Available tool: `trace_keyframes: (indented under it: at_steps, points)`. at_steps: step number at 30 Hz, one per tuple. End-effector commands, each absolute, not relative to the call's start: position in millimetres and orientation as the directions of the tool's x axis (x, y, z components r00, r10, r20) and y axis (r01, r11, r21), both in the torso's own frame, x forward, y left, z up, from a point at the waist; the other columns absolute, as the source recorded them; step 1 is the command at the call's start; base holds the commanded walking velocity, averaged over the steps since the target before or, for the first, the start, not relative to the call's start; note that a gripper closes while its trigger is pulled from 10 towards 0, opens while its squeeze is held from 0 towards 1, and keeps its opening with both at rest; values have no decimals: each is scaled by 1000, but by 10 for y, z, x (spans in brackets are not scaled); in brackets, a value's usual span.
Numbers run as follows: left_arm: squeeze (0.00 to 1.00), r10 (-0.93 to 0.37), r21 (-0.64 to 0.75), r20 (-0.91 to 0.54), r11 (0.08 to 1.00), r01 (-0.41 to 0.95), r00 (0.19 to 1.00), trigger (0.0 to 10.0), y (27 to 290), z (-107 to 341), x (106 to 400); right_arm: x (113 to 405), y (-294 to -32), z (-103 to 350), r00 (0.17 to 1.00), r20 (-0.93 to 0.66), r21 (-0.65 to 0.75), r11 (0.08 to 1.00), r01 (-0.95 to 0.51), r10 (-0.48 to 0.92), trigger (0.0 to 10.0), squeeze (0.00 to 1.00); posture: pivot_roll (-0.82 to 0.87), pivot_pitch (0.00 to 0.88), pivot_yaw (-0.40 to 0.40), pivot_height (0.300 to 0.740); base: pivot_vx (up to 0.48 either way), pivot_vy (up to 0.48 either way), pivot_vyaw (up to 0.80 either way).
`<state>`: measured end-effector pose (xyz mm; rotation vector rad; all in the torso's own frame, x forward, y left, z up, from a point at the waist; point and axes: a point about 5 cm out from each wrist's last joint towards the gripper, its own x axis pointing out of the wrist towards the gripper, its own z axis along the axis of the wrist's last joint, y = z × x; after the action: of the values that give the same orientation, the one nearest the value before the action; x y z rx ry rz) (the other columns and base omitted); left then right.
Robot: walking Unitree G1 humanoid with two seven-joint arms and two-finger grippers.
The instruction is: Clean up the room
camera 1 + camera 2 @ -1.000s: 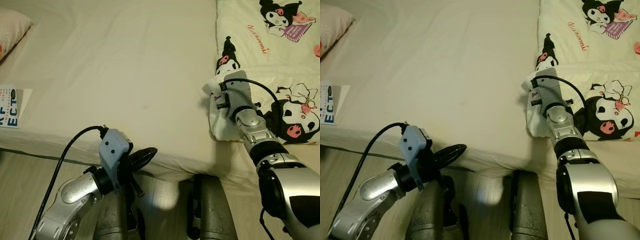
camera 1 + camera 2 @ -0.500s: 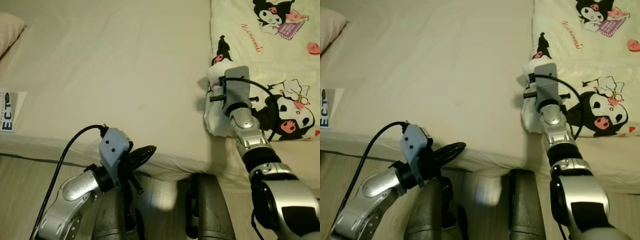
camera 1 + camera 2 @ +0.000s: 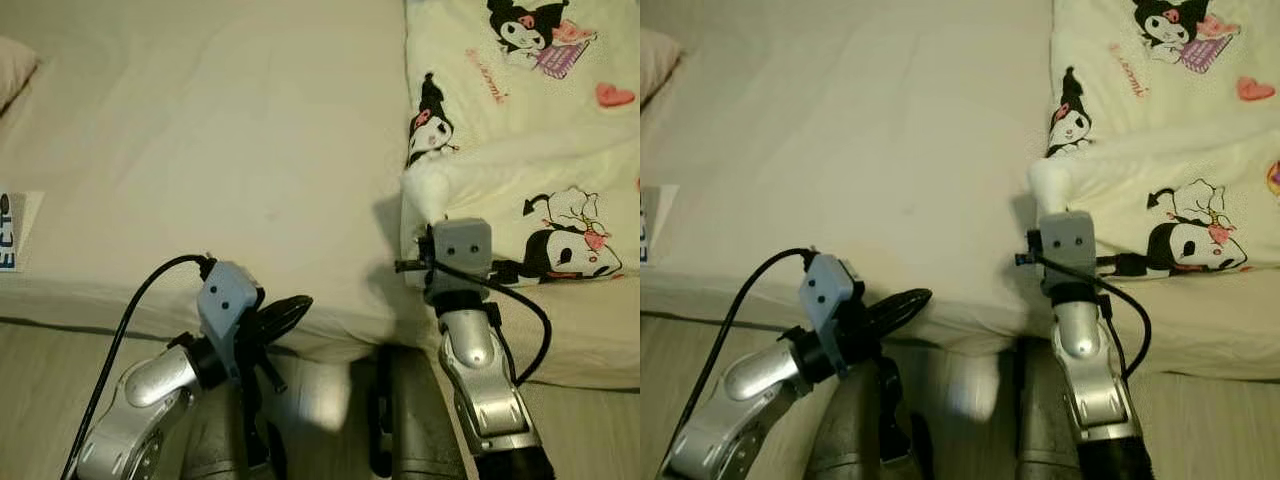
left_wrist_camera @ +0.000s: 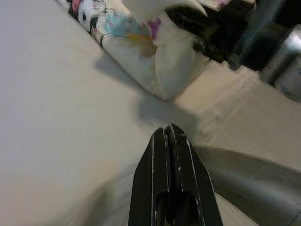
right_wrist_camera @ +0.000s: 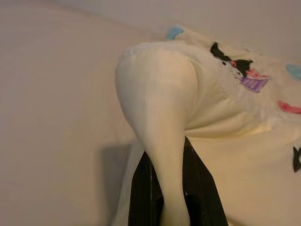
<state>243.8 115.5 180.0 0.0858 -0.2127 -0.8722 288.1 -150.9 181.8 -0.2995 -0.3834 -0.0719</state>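
Showing: one cream cartoon-print quilt (image 3: 520, 130), one beige bed sheet (image 3: 220, 150), one pillow corner (image 3: 12, 70), one printed paper (image 3: 12, 232), two black-fingered grippers: left gripper (image 3: 285, 312), right gripper (image 5: 171, 197).

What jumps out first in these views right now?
The right hand is pinching a bunched fold of the cartoon-print blanket at the bed's near edge, on the robot's right. The left hand sits shut and low at the edge of the bare cream mattress.

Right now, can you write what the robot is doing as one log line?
right gripper: shut on blanket corner | left gripper: shut, idle at bed edge | blanket pulled toward robot
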Motion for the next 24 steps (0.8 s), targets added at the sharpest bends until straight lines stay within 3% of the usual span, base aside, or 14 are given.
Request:
trace_keyframes:
  at_steps: [1, 8, 12, 13, 14, 15, 16, 17, 24]
  points:
    - [0, -780, 148, 131, 625, 766, 612, 10000, 1131, 1726, 2396, 2693, -1303, 1720, 922, 379, -308, 950, 41, 84, 0, 0, -28, 405, 43, 589, 0, 0, 0]
    - [0, -794, 145, 128, 608, 780, 595, 10000, 1084, 1702, 2359, 2261, -1237, 1489, 962, 243, -359, 933, -34, 129, 0, 0, -33, 407, 48, 589, 0, 0, 0]
    - [0, -798, 146, 125, 603, 785, 590, 10000, 1067, 1693, 2346, 2193, -1231, 1431, 970, 208, -362, 931, -42, 124, 0, 0, -32, 408, 48, 589, 0, 0, 0]
    - [0, -799, 145, 124, 601, 786, 588, 10000, 1059, 1689, 2338, 2168, -1232, 1404, 974, 192, -364, 930, -43, 121, 2627, 0, -32, 408, 48, 589, 0, 0, 0]
    - [0, -801, 145, 123, 598, 788, 585, 10000, 1055, 1686, 2334, 2157, -1236, 1385, 977, 179, -364, 930, -44, 116, 4235, 0, -30, 408, 50, 589, 0, 0, 0]
    - [0, -803, 145, 122, 596, 790, 584, 10000, 1054, 1683, 2332, 2146, -1239, 1379, 979, 171, -366, 930, -40, 109, 7804, 251, -31, 409, 51, 589, 0, 0, 0]
    - [0, -803, 145, 122, 596, 790, 584, 10000, 1054, 1683, 2332, 2146, -1239, 1379, 979, 171, -366, 930, -40, 109, 7804, 251, -31, 409, 51, 589, 0, 0, 0]
    - [0, -804, 145, 120, 594, 791, 582, 10000, 1054, 1679, 2331, 2139, -1250, 1377, 982, 161, -366, 930, -35, 100, 10000, 1000, -31, 409, 51, 589, 0, 0, 0]
    - [0, -805, 150, 119, 593, 791, 581, 10000, 1051, 1672, 2345, 2143, -1261, 1401, 984, 157, -363, 931, -21, 84, 10000, 1000, -35, 401, 51, 589, 0, 0, 0]
